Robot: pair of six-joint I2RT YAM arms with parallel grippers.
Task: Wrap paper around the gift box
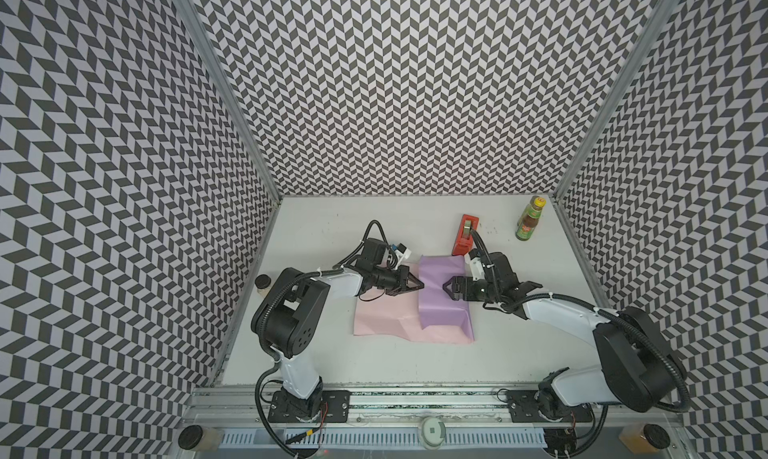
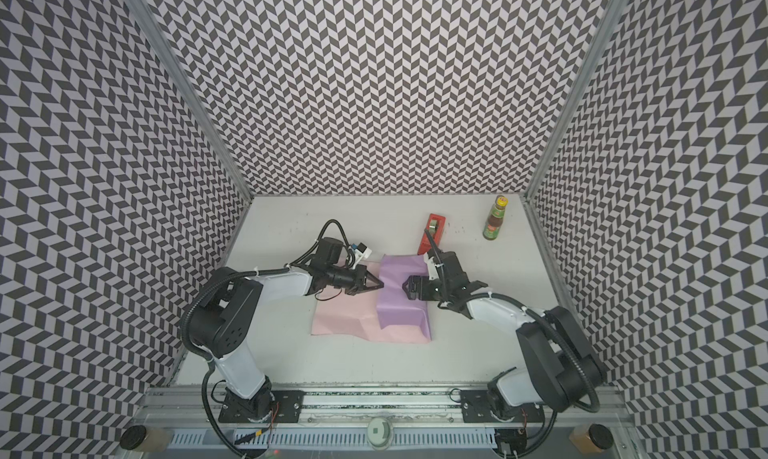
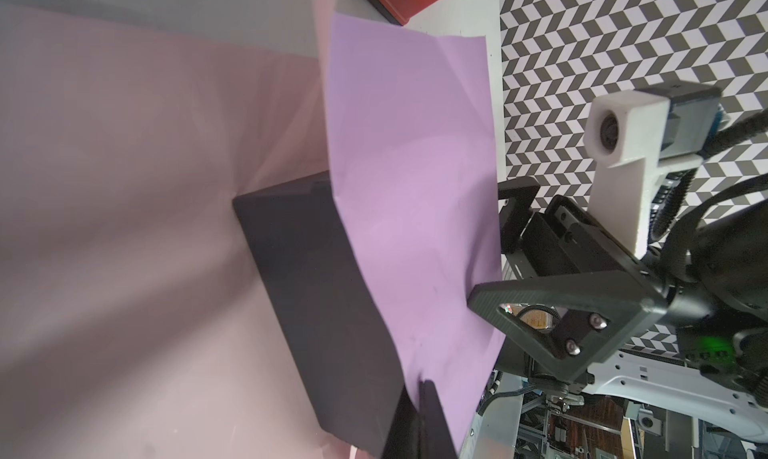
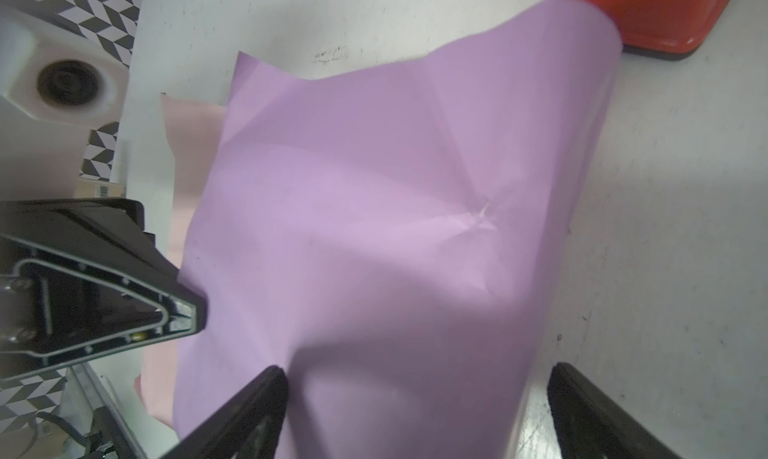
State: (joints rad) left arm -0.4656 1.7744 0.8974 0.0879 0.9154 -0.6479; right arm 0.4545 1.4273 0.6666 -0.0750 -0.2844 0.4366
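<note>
gift box (image 3: 316,311) half under lilac paper (image 1: 440,294), upright bottle (image 1: 528,220) of dark sauce

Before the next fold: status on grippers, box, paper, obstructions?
Left gripper shut on paper at lilac flap edge. Right gripper open over flap. Gift box partly covered, one side bare. Tape dispenser at paper's far corner, not blocking.

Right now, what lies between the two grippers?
Only the paper: its lilac flap, draped over the gift box, spans the gap between left gripper and right gripper, as both top views show.
</note>
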